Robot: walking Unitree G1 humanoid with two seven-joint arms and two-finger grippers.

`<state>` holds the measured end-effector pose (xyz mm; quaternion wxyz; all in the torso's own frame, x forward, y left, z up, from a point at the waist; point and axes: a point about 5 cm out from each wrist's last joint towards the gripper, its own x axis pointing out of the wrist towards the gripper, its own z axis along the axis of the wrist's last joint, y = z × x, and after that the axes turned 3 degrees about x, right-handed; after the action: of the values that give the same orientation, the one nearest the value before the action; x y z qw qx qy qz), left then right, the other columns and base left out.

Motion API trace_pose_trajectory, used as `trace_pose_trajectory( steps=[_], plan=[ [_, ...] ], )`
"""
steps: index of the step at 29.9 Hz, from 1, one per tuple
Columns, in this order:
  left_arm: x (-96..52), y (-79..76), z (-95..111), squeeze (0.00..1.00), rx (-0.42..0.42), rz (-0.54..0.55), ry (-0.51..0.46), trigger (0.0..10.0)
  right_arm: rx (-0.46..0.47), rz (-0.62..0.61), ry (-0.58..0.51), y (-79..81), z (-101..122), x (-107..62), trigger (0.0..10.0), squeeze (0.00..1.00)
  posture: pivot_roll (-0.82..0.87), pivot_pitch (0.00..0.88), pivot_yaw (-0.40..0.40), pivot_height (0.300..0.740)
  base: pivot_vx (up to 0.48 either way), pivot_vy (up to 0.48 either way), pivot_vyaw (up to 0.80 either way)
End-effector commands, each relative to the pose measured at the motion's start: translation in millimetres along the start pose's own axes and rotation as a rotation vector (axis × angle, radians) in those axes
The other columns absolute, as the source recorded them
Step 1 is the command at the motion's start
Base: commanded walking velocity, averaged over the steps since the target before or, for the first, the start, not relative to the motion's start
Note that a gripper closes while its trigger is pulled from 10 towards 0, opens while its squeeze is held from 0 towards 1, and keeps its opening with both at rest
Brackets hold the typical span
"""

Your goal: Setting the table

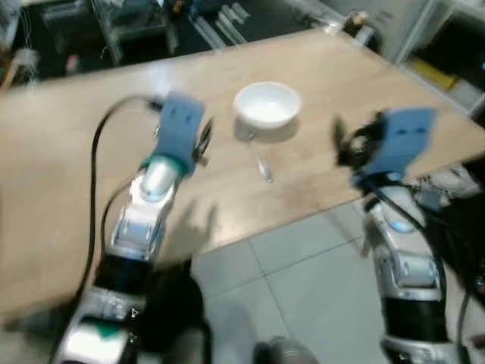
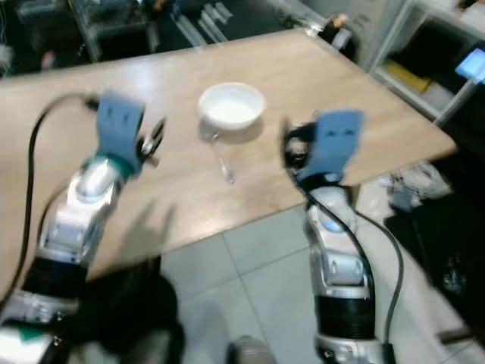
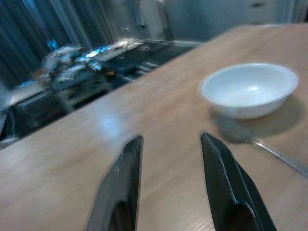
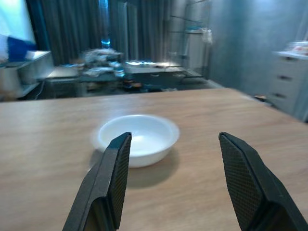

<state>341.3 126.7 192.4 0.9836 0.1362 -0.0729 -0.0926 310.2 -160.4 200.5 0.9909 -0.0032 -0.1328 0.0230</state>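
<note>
— We get even, cool indoor light. Glare sits on the wooden table (image 1: pixel 318 68) toward nine o'clock in the left wrist view, and the white bowl (image 1: pixel 267 104) is nearly washed out in both eye views.

— Agreed. We also see motion blur across both eye views; edges of the arms smear, and the room at twelve o'clock is dark and soft.

— Shadows?

— A soft one under the bowl, falling toward five o'clock in the left wrist view, over the blurred spoon (image 3: pixel 276 153). The left arm throws a faint shadow on the table toward four o'clock.

— In the wrist views we find the black fingers (image 4: pixel 115 168) fairly sharp, the background dim, bluish, unfocused.
</note>
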Motion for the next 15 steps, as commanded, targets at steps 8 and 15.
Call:
trace_pose_trajectory(
  steps=[8, 15],
  plan=[
    [0.7, -5.8, 0.8, 0.00, -0.008, -0.019, 0.005, 10.0, -0.006, -0.006, 0.005, -2.8, -0.3, -0.7, 10.0, 0.00, -0.06, 0.004, 0.047, 0.740, 0.000, 0.000, 0.00],
    [0.7, -5.5, 0.5, 0.00, -0.009, -0.019, 0.007, 10.0, -0.006, -0.006, 0.006, -2.8, -0.7, -0.9, 10.0, 0.00, -0.06, 0.005, 0.050, 0.740, 0.000, 0.000, 0.00]
  ],
)
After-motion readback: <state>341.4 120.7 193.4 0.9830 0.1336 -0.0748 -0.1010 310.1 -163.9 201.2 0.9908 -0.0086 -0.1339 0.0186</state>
